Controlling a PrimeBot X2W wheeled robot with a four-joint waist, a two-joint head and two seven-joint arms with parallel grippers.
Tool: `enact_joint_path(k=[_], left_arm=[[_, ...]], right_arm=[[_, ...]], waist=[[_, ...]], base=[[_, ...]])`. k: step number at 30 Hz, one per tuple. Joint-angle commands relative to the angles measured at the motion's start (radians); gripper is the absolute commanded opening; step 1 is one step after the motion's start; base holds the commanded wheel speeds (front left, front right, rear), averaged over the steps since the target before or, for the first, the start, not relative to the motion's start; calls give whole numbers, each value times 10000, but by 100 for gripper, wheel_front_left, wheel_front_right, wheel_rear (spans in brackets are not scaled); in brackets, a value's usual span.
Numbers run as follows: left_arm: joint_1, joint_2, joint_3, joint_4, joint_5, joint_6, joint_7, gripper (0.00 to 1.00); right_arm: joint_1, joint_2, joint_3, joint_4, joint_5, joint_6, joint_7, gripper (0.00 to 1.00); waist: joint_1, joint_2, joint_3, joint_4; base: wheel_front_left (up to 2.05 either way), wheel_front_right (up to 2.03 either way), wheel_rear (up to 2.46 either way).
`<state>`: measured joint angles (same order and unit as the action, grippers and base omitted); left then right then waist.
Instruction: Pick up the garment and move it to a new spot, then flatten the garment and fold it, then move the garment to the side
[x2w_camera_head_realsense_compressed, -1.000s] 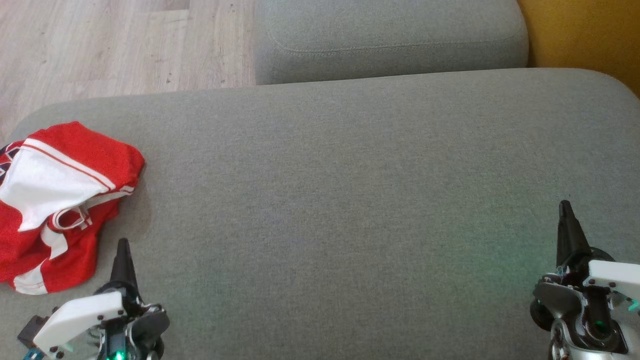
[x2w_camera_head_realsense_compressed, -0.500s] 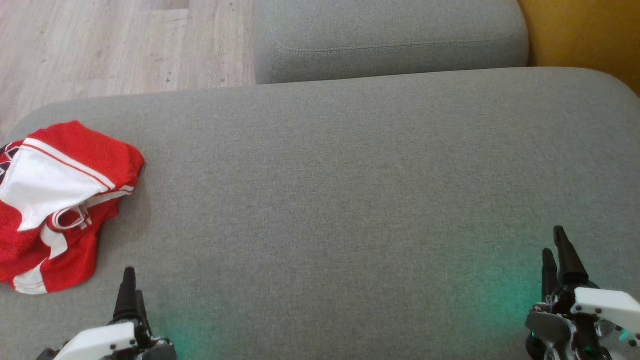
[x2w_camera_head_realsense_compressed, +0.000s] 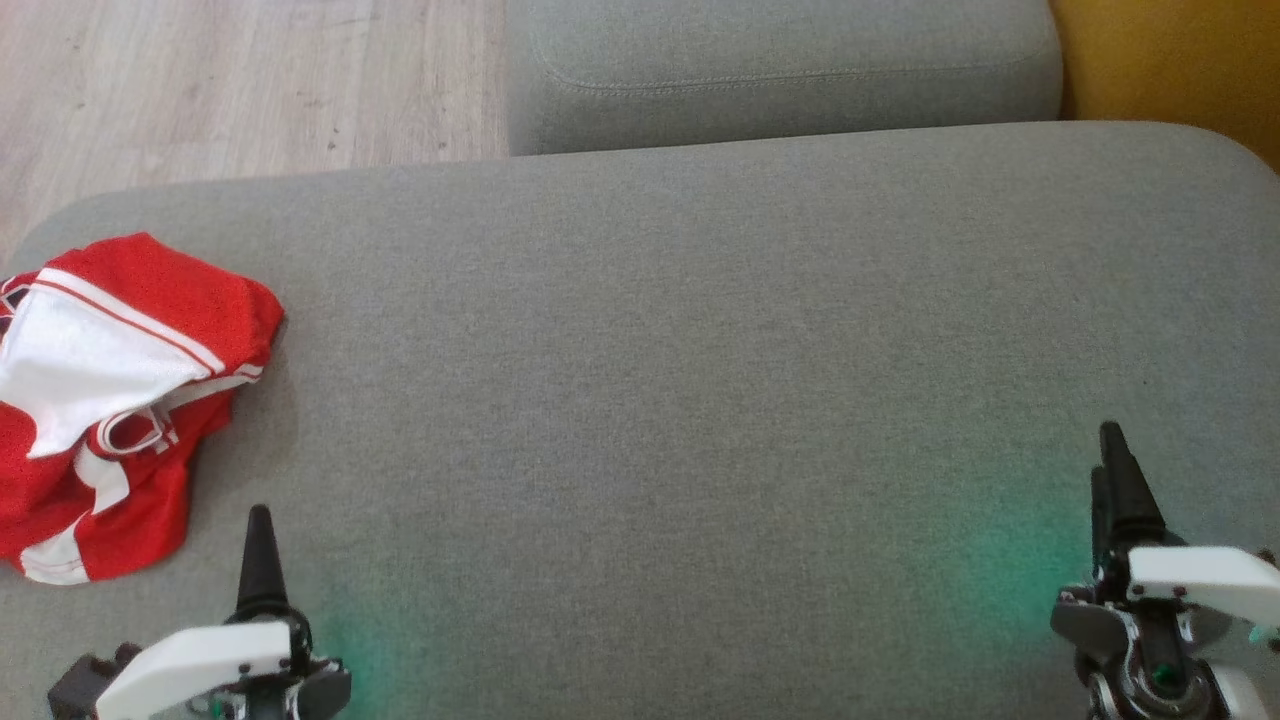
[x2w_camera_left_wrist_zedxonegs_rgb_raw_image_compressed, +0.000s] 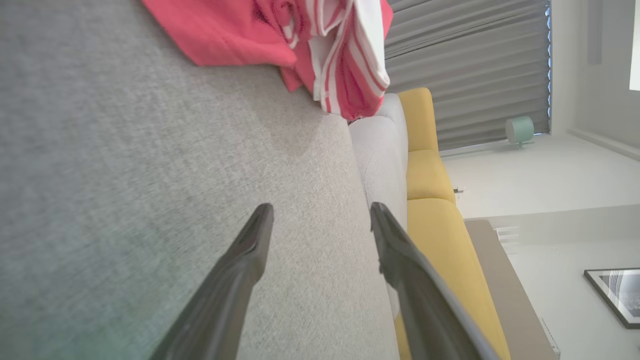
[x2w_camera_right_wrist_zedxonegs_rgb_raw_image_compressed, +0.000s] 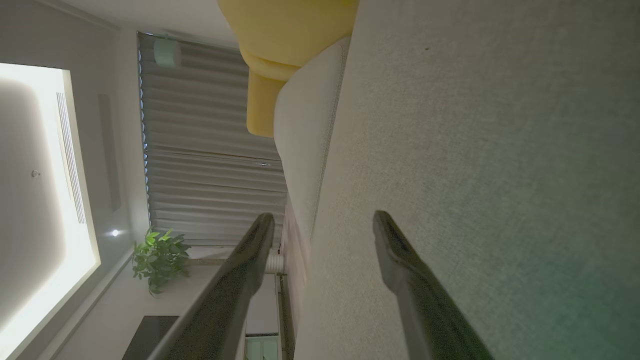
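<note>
**Both hands spread over the grey sofa seat (x2w_camera_head_realsense_compressed: 660, 400), crumpled red-and-white sports garment (x2w_camera_head_realsense_compressed: 120, 400) not yet grasped.**
Within the last second the fingers of the left hand (x2w_camera_left_wrist_zedxonegs_rgb_raw_image_compressed: 322, 207) and the right hand (x2w_camera_right_wrist_zedxonegs_rgb_raw_image_compressed: 324, 216), previously pressed together, have been parted wide with nothing between them. This is judged to be preparation for the first pick-up. The garment is bunched at the seat's left edge, just ahead and to the left of the left hand, near the rounded corner beyond which wooden floor (x2w_camera_head_realsense_compressed: 200, 80) is seen. Ample open seat is offered toward the middle and right for relocation and flattening, and the far side is bounded by the back cushion (x2w_camera_head_realsense_compressed: 780, 70).
</note>
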<state>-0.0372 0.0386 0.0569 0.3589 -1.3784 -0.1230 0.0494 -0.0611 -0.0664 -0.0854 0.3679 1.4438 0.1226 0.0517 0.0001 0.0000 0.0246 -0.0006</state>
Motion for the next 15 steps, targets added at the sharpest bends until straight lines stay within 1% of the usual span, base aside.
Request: enact_joint_path(k=[1,8,15], left_arm=[[-609,150,-49,-271,417,-14,-112,100],[-914,247,-171,-181,1459,-5,-317,100],[-975,249,-295,-103,2446,132,-523,100]], right_arm=[[-652,-258,131,-234,-359,15,-120,100],[-1073,-403,414,-16,-1222,19,-327,100],[-1238,-453,554,161,-2321,24,-534,100]], waist=[[-1,0,42,6],[-1,0,161,35],[-1,0,202,65]], base=[[0,0,0],[0,0,0],[0,0,0]])
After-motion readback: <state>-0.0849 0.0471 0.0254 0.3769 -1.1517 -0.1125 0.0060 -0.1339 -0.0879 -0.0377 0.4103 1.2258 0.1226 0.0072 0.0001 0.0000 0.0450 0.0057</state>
